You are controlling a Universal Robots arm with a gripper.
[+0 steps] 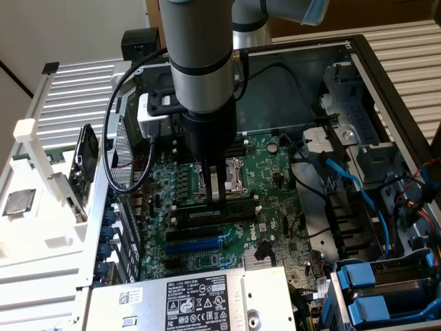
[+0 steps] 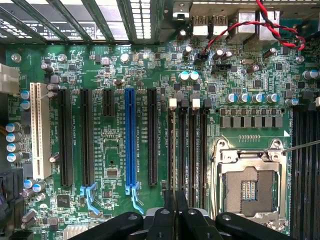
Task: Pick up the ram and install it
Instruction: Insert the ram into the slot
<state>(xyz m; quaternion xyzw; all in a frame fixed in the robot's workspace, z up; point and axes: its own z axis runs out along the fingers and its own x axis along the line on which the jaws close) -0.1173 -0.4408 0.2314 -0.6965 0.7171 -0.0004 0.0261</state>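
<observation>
The arm's hand (image 1: 216, 200) stands over the green motherboard (image 1: 275, 179) inside an open computer case (image 1: 358, 55). Its fingers, nearly closed, pinch the ram (image 1: 231, 201), which lies along the memory slots (image 2: 187, 150) beside the empty processor socket (image 2: 248, 187). The wrist view shows one blue expansion slot (image 2: 131, 142) among black ones. A white-printed label (image 1: 194, 299) marks the power supply (image 1: 138, 303); its text is illegible.
</observation>
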